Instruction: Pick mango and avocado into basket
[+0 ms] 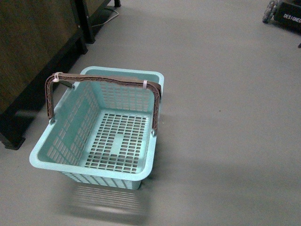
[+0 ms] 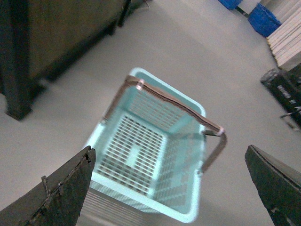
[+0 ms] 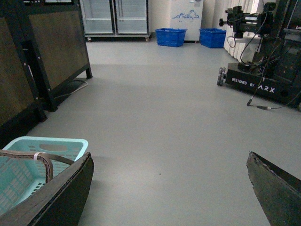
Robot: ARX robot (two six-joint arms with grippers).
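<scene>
The light teal basket (image 1: 101,136) stands on the grey floor with nothing inside, its brown handles (image 1: 106,81) raised and bound with white zip ties. My left gripper (image 2: 169,157) hangs open above the basket (image 2: 150,155), nothing between its fingers. My right gripper (image 3: 169,162) is open too, over bare floor, with the basket (image 3: 33,157) off to one side of it. The mango and the avocado are out of view. Neither gripper shows in the front view.
A dark wooden cabinet on black legs (image 1: 33,52) stands close to the basket's left. Another robot base marked ARX (image 3: 263,61) stands to the right. Blue crates (image 3: 171,36) and glass-door fridges (image 3: 115,19) line the far wall.
</scene>
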